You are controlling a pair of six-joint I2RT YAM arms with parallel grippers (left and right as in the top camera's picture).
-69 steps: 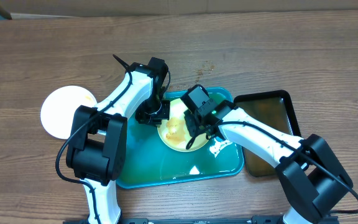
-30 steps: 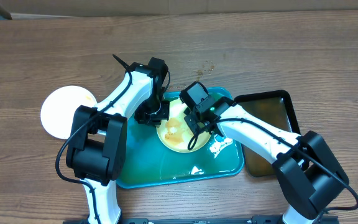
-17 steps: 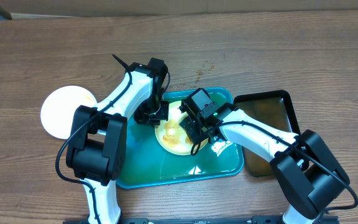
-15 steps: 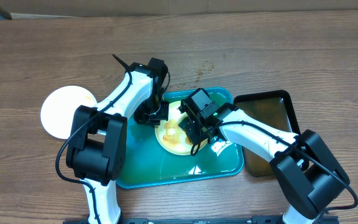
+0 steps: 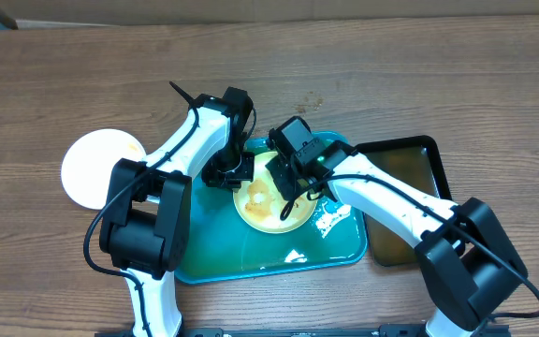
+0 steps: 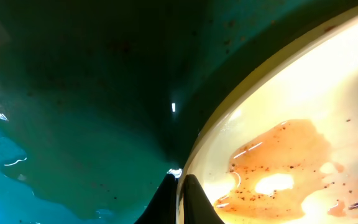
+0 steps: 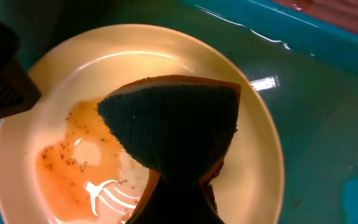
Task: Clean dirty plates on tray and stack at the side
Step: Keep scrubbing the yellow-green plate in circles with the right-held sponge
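Observation:
A pale green plate [image 5: 262,204] with a watery orange-brown smear lies in the wet teal tray [image 5: 241,255]. My left gripper [image 5: 240,176] is shut on the plate's left rim; in the left wrist view its fingertips [image 6: 180,198] pinch the rim of the plate [image 6: 291,112] above the tray [image 6: 73,93]. My right gripper [image 5: 286,183] is shut on a dark green sponge [image 7: 173,124] and presses it on the plate [image 7: 55,106], beside the smear [image 7: 73,168]. A white plate [image 5: 96,168] sits on the table to the left.
A smaller black tray [image 5: 410,173] with brownish liquid stands right of the teal tray. Water pools and glints in the teal tray's front half [image 5: 293,255]. Brown specks mark the wooden table [image 5: 309,101] behind the tray.
My right gripper has moved with the sponge from the plate's right side toward its far edge. The left gripper has kept its hold on the rim.

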